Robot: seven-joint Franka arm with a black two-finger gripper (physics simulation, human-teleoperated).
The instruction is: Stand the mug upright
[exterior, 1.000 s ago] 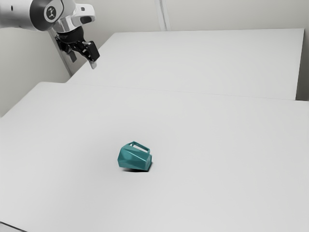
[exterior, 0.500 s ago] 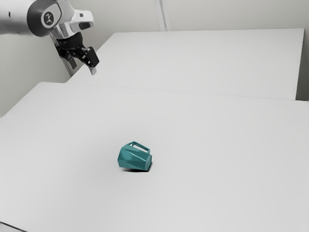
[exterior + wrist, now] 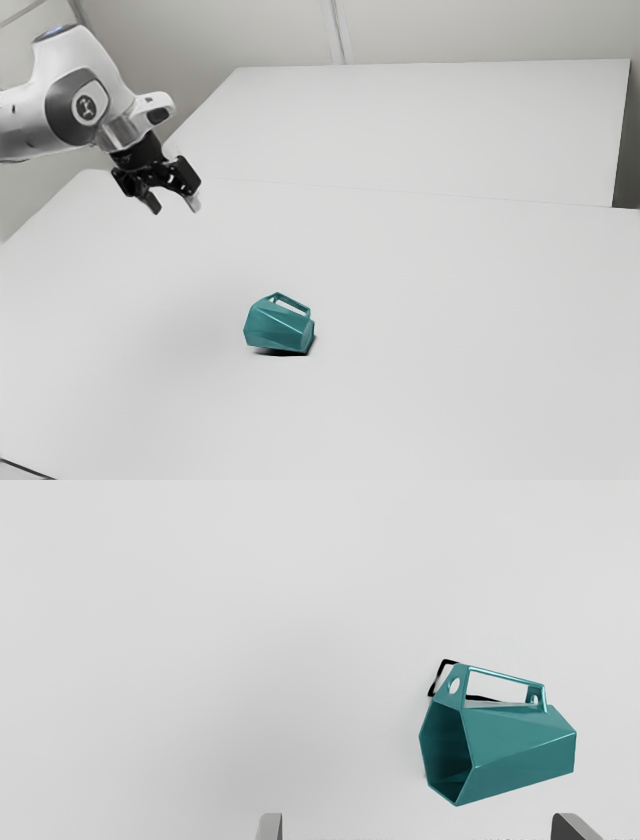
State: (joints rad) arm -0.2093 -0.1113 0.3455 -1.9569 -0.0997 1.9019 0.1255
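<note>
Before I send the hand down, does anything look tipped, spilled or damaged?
Yes: the teal mug lies on its side on the table, its open mouth facing sideways instead of up. I see no spill or damage on the visible sides.

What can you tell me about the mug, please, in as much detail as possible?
The mug is teal, faceted and slightly shiny, perhaps metal or glazed. It lies on its side on the white table, its angular mouth toward the exterior view's left. The framed handle, with small round holes, points upward. Only the table touches it; the open gripper hovers apart.
</note>
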